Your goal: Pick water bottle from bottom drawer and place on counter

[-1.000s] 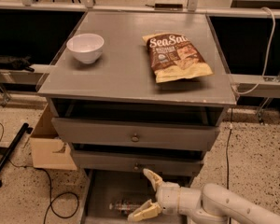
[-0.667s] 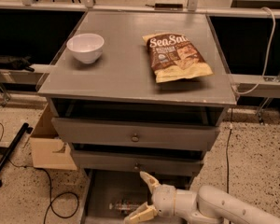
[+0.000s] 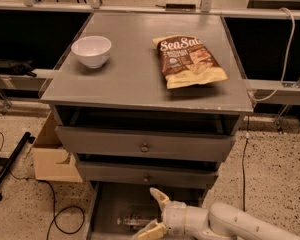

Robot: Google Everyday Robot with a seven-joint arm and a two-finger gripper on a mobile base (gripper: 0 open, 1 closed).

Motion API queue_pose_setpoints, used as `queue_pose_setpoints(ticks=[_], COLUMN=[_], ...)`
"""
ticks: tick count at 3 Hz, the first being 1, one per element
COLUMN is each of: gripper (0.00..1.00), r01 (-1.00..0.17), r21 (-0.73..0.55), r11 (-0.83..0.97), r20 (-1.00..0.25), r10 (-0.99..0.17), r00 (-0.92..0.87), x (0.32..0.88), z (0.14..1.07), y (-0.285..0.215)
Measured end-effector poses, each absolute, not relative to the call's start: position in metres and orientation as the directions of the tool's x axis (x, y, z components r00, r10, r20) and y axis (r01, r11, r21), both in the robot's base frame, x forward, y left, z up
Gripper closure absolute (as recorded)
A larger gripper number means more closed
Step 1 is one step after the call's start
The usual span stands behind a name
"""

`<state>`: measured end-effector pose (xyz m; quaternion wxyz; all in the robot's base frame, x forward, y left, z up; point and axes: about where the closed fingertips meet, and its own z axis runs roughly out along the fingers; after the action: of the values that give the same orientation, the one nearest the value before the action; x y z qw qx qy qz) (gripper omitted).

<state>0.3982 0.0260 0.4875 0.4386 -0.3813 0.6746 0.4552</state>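
Lying on its side in the bottom drawer (image 3: 106,204): water bottle (image 3: 132,220), tool (image 3: 153,215) spread open at its right end.

Item: small clear plastic bottle, smooth and round, on the flat grey drawer floor. The tool's two pale, tapered fingers stand apart, one above and one below the bottle's end; contact cannot be confirmed. Risks, as judged: a round, slick body may roll or squirt out if the fingers close off-centre; thin plastic may buckle under a hard squeeze; on lifting, the arm could catch the knobbed middle drawer just overhead. Destination: grey tabletop (image 3: 140,84), smooth with worn edges, carrying a glossy white bowl (image 3: 91,50) and a crinkled chip bag (image 3: 190,61), with bare space between them.
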Motion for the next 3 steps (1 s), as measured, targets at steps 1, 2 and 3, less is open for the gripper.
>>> queue_pose_setpoints(ticks=[1, 2, 3], gripper=[0.0, 0.0, 0.0], r01=[-0.911, -0.903, -0.862], r21=[0.249, 0.149, 0.001], r11=[0.328, 0.403, 0.507], r20=[-0.949, -0.979, -0.998], r10=[-0.105, -0.07, -0.049], r00=[-0.297, -0.193, -0.03], x=[0.399, 0.405, 0.403], z=[0.491, 0.495, 0.502], y=[0.029, 0.028, 0.015])
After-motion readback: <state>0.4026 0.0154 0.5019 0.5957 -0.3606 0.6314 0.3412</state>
